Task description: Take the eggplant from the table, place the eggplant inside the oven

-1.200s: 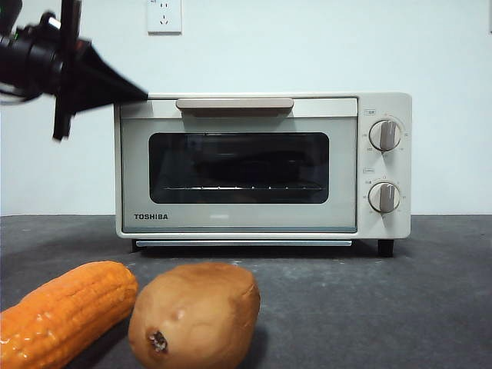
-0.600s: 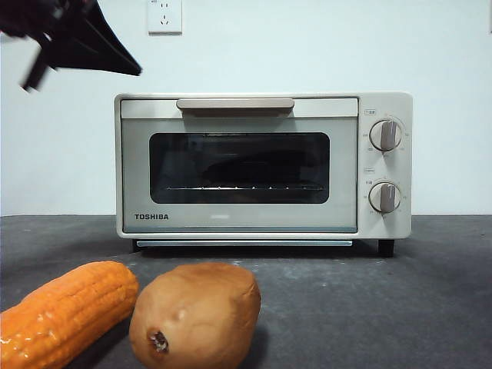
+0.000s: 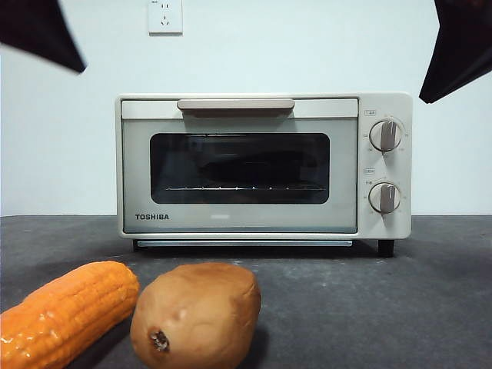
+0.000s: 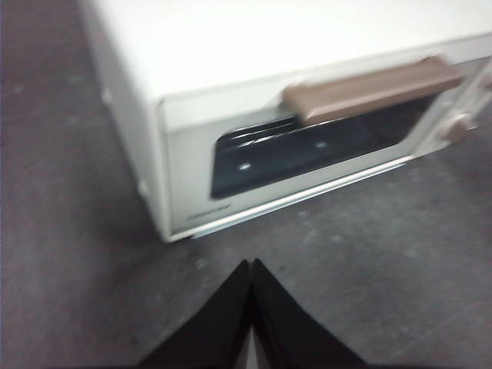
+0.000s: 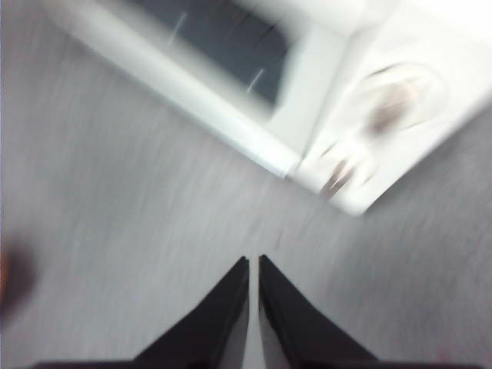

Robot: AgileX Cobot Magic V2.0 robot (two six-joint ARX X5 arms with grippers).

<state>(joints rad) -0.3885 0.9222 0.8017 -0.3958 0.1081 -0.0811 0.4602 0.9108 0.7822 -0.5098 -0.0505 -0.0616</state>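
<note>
Your left gripper (image 4: 250, 265): jaws pressed together, empty, hanging above table (image 4: 69, 231) short of oven (image 4: 254, 46). Your right gripper (image 5: 254, 261): near-closed, thin slit, empty, knobs ahead (view blurred). Oven door shut. Eggplant (image 3: 246, 165): seemingly that dark shape behind glass, on rack, hence nothing held. Corn (image 3: 65, 311), potato (image 3: 196, 315) lie apart from both.
</note>
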